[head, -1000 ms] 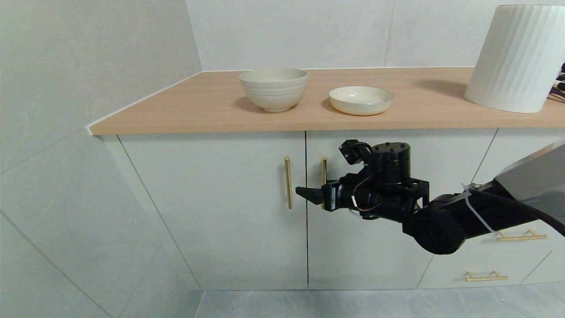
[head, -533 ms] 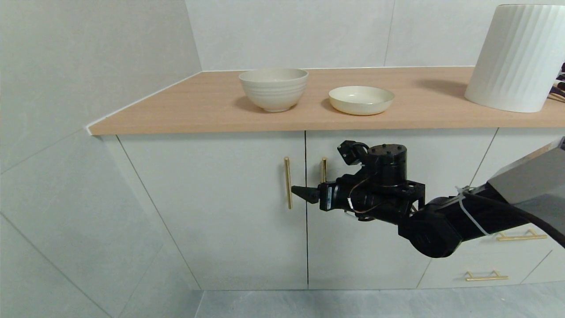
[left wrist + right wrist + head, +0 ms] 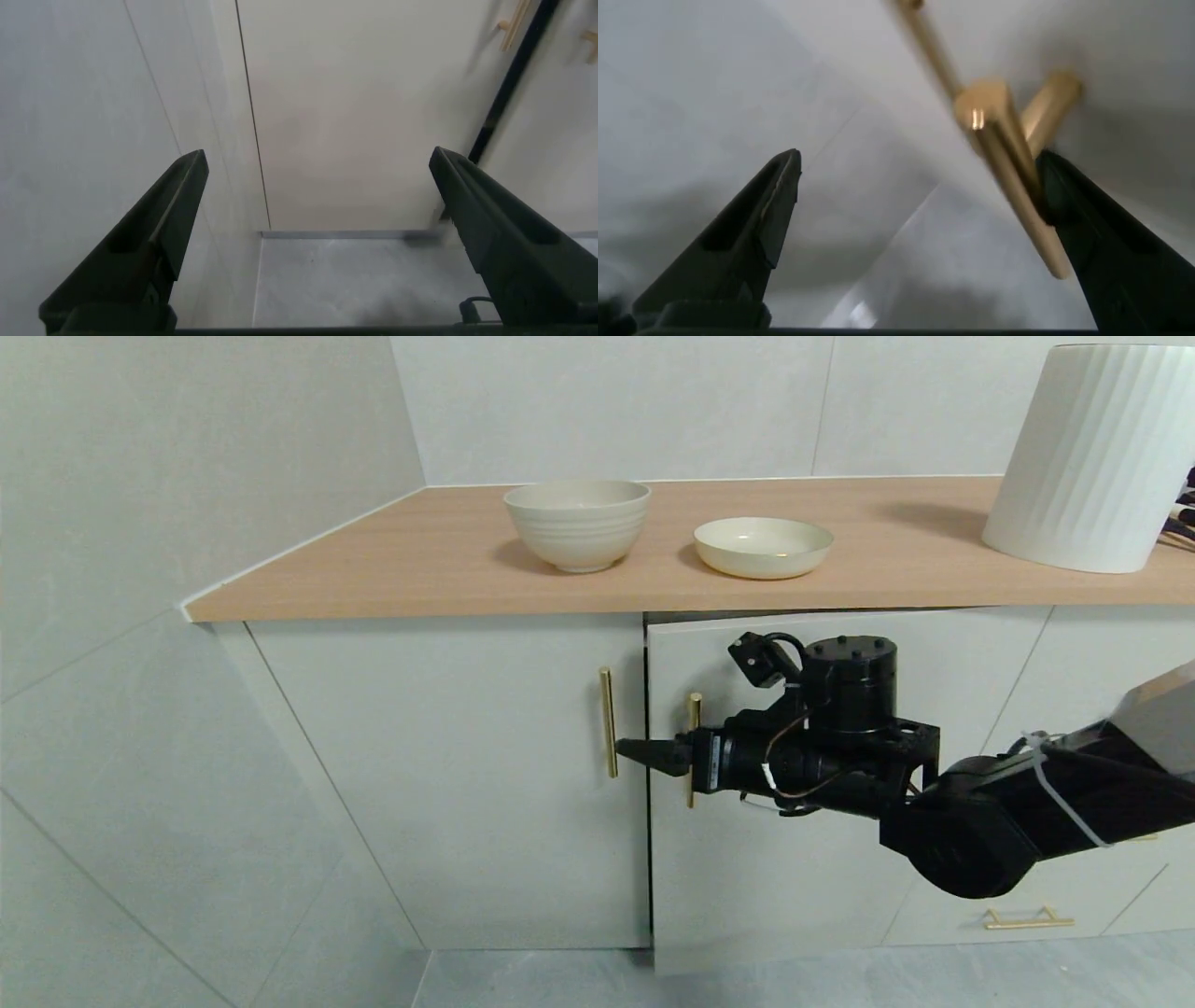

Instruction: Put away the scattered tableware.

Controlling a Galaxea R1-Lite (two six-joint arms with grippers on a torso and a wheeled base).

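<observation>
The ajar cabinet door (image 3: 794, 859) stands out a little from the cabinet front, with a dark gap along its top edge under the table (image 3: 373, 569). The right pincer (image 3: 646, 752) (image 3: 917, 159) is at this door's vertical brass bar handle (image 3: 693, 747) (image 3: 999, 140). Its 2 fingers are spread, and the bar lies between them, close against 1 finger (image 3: 1092, 243). On the table above the ajar door sits a shallow cream dish (image 3: 763, 546), near the front edge. A deeper ribbed bowl (image 3: 577, 523) stands apart from the dish, above the closed door (image 3: 448, 775) to the left of the ajar door. That closed door has its own brass handle (image 3: 608, 721), just beside the ajar door's free edge. Far right of the ajar door, a tall white fluted cylinder (image 3: 1083, 457) stands on the table. The left pincer (image 3: 327, 243) is spread wide, holds nothing, and faces the closed door (image 3: 364, 112) and the grey floor (image 3: 355, 280).
</observation>
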